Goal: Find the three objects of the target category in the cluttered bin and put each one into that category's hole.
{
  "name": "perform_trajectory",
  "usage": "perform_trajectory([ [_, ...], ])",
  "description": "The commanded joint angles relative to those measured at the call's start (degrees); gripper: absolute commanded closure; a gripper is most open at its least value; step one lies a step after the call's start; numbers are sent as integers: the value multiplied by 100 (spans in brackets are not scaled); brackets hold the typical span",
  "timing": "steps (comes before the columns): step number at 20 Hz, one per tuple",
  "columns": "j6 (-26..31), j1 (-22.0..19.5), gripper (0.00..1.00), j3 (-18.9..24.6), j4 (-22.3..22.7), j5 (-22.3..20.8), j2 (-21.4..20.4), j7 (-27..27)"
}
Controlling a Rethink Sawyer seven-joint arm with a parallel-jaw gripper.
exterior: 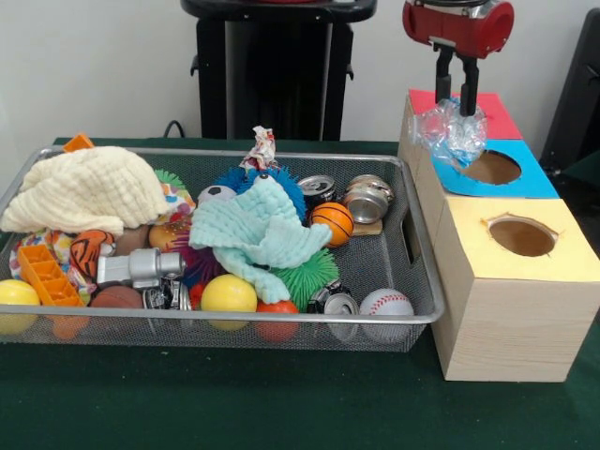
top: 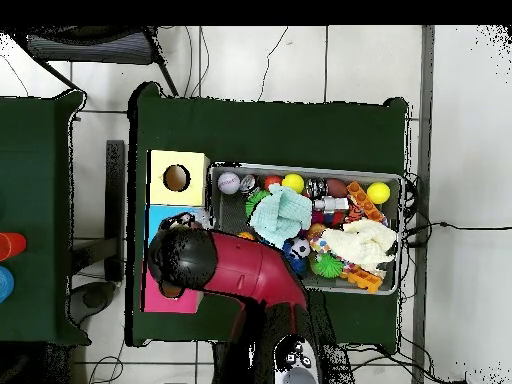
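Front view: one wire bin (exterior: 424,281) sits on my green tabletop (exterior: 281,412), holding two cloths, several cans and a heap of balls. Beside it stand three boxes, topped yellow (exterior: 562,246), blue (exterior: 536,176) and pink (exterior: 495,114). My tool (exterior: 456,111) is clamped on a crumpled clear plastic wrapper (exterior: 452,133), which hangs directly under it, above the blue box's hole (exterior: 491,168). My arm (top: 250,268) drops straight down there from above.
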Motion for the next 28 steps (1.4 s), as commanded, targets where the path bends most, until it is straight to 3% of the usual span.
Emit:
perform_trajectory([
  [1, -356, 201, 100, -157, 380, 518, 332, 1667],
  [12, -823, 687, 100, -296, 433, 1042, 652, 1649],
  [18, -788, 855, 100, -353, 350, 1157, 772, 1455],
  [19, -801, 800, 0, -265, 410, 1252, 754, 1315],
  [23, -627, 854, 0, -373, 223, 1097, 836, 1183],
  [28, -523, 986, 0, -560, 79, 1216, 850, 1451],
])
